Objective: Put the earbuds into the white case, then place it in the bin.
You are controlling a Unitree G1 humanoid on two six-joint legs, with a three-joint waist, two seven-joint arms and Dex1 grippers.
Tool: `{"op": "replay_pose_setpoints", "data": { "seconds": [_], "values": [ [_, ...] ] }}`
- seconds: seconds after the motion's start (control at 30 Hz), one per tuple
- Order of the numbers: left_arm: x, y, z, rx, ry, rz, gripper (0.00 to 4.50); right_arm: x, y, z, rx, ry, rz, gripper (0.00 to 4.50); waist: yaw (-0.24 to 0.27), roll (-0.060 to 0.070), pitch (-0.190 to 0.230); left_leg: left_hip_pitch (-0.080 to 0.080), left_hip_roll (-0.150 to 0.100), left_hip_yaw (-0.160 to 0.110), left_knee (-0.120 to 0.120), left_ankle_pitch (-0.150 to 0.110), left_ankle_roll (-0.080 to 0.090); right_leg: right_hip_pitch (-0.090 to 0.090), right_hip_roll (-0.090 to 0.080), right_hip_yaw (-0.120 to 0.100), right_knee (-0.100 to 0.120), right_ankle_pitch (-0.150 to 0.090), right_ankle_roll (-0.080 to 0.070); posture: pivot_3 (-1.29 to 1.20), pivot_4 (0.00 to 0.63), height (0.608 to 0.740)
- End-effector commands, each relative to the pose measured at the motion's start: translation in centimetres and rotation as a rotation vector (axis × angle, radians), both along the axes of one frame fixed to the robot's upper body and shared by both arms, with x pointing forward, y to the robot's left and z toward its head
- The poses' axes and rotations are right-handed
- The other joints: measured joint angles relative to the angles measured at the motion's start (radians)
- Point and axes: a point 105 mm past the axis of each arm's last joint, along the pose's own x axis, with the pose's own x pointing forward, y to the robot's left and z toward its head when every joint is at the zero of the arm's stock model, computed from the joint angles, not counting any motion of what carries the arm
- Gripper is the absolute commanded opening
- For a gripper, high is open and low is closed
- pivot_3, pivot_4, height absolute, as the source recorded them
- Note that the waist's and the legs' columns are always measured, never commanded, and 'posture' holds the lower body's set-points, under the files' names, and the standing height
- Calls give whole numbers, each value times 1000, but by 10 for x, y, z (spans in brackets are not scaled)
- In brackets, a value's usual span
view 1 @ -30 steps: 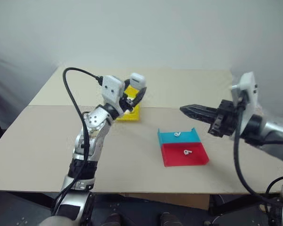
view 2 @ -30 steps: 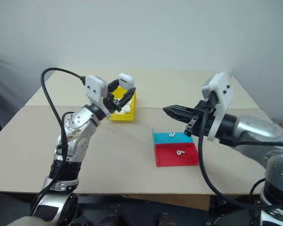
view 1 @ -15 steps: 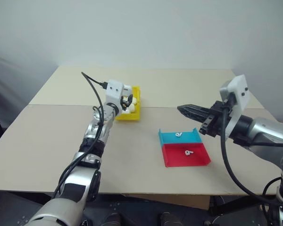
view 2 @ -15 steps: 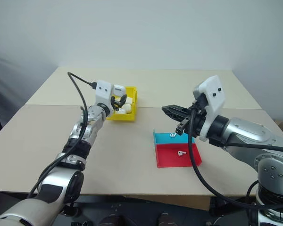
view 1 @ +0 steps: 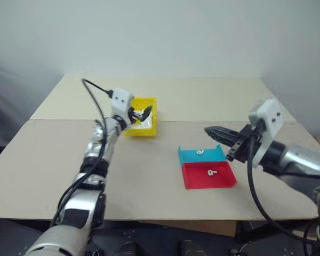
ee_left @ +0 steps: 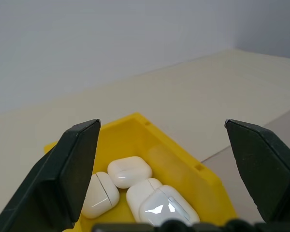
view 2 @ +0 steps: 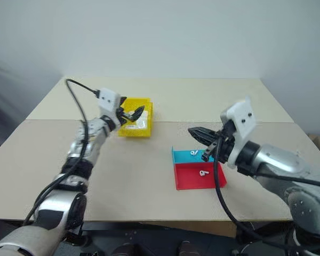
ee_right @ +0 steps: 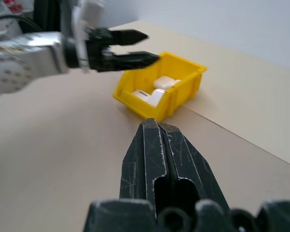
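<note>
Glossy, pebble-shaped white cases (ee_left: 129, 171) lie jumbled inside the upright-walled yellow plastic bin (view 1: 149, 124), its long side running away across the table. The left gripper (view 1: 139, 114) hovers over it, spread wide and empty. The right gripper (view 1: 217, 133) stays pinched together, holding nothing.

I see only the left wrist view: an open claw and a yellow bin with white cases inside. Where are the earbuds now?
Observer: One earbud lies in the teal tray.
Operator: And the other one?
Observer: The second earbud lies in the red tray, right against the teal one.
Operator: What about the right claw?
Observer: The right claw is shut and empty, in the air near the trays.
</note>
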Motion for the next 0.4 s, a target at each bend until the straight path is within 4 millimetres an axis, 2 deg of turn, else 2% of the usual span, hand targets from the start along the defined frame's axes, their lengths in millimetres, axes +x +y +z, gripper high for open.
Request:
{"op": "replay_pose_setpoints", "data": {
  "seconds": [0.03,0.1,0.2,0.4],
  "values": [
    [-51,0,28,43,-74,-200,4491,-4,-2,-2,-15,-73,-4,0,-2,0,0,0,0,0,0,0,0,0,0,0,0,0,0,0,150,740],
    [-85,10,25,94,-44,-280,4491,-6,-4,-11,-39,-65,13,0,-4,0,0,1,0,0,1,0,0,1,0,0,1,0,0,0,150,740],
    [-125,20,20,120,14,-340,4491,-11,-2,-17,-77,-61,76,0,-13,0,0,3,1,1,1,0,0,1,0,0,1,-4,3,0,150,740],
    [-175,30,8,166,126,-389,4491,-22,-3,-23,-139,-60,191,0,-11,0,0,9,1,1,2,0,-1,6,-1,0,2,-7,-1,0,150,740]
  ]
}}
